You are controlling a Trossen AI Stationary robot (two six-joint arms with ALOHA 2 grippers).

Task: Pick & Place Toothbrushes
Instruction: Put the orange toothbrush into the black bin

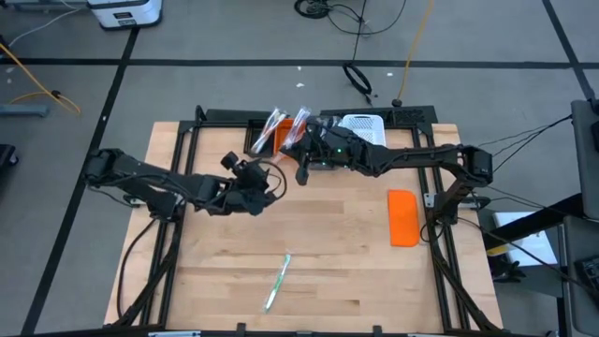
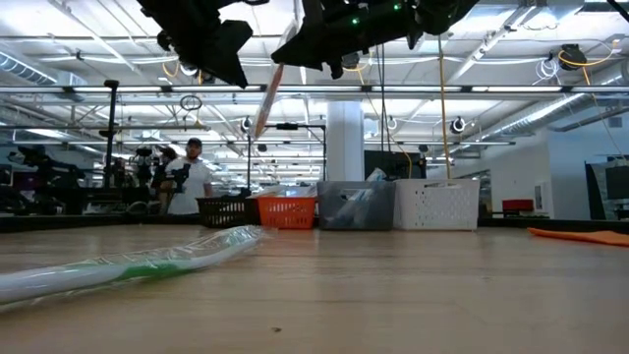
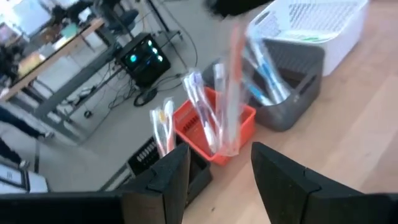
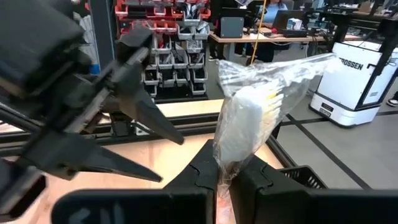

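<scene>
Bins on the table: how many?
4, in a row along the table's far edge: black bin, orange bin, grey bin, white bin. The arms cover part of the row from above, so another could be hidden.

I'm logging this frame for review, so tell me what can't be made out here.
- High view: contents of the grey bin, hidden by the right arm.
- Low view: both arms cut off by the top edge; the clear-wrapped green-handled toothbrush blurred.
- Left wrist view: the clear-wrapped red-handled toothbrush blurred; its upper end hidden by a dark shape.
- Right wrist view: the right gripper fingers hide its handle.
</scene>
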